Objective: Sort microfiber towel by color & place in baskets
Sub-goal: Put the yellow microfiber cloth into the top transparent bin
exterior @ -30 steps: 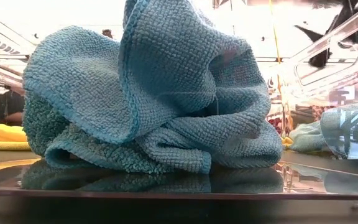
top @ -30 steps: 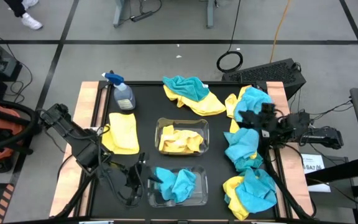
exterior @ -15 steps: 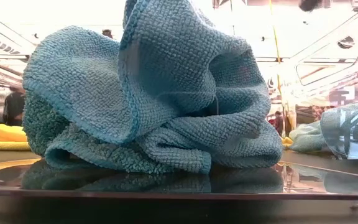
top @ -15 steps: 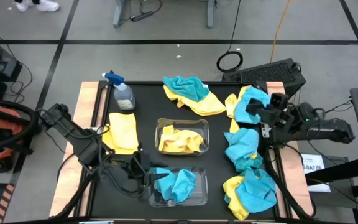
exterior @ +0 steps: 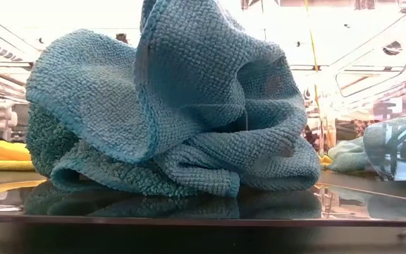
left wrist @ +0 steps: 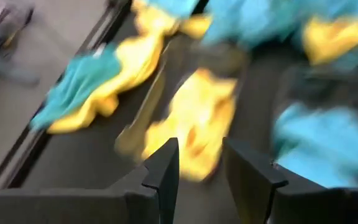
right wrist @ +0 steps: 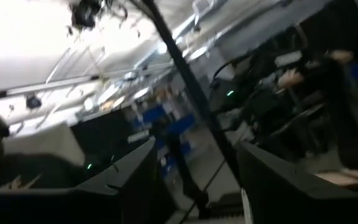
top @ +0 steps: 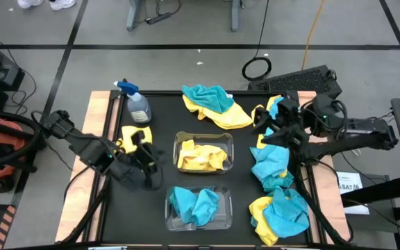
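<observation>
Yellow towels fill the upper basket [top: 204,137], teal ones the lower basket [top: 198,223]; loose towels [top: 275,167] lie along the table's right. The right gripper [top: 269,123], fingers apart and empty, could snag two colours together. The left gripper [top: 143,149], narrowly parted, has left the lower basket for the flat yellow towel [top: 128,136].

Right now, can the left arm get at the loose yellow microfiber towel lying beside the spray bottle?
Probably yes: the left hand is partly open and still moving towards the flat yellow microfiber towel, and nothing lies on top of it.
</observation>
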Controlling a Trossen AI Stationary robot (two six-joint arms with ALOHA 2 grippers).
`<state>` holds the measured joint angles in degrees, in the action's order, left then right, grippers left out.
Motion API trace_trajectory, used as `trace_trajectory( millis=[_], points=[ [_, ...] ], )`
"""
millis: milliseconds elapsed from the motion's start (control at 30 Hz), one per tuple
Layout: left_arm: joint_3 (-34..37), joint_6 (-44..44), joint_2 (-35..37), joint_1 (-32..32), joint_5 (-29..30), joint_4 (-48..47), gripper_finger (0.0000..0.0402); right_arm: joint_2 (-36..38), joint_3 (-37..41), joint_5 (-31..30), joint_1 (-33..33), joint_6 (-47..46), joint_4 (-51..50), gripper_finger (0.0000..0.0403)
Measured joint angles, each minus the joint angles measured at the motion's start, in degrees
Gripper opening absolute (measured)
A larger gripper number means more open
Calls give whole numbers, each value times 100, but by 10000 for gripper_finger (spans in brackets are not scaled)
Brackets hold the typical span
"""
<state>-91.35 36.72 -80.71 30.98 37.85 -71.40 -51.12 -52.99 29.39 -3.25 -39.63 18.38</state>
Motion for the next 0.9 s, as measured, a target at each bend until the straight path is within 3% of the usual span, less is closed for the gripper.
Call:
trace_trajectory(
  millis=[233, 433, 600, 900],
  points=[
    [210, 197, 13, -631, -1324, -1801, 130, -221, -431, 251, 0, 367, -777, 215],
    [1104, -275, 9, -1099, -2292, -1840, 130, -207, -435, 251, 0, 401, -1107, 215],
    [2140, -404, 27, -1405, -2673, -1750, 139, -205, -435, 250, 63, 471, -1367, 215],
    [3597, -406, 107, -1950, -3208, -678, 241, -205, -435, 239, 332, 585, -1396, 215]
  ],
)
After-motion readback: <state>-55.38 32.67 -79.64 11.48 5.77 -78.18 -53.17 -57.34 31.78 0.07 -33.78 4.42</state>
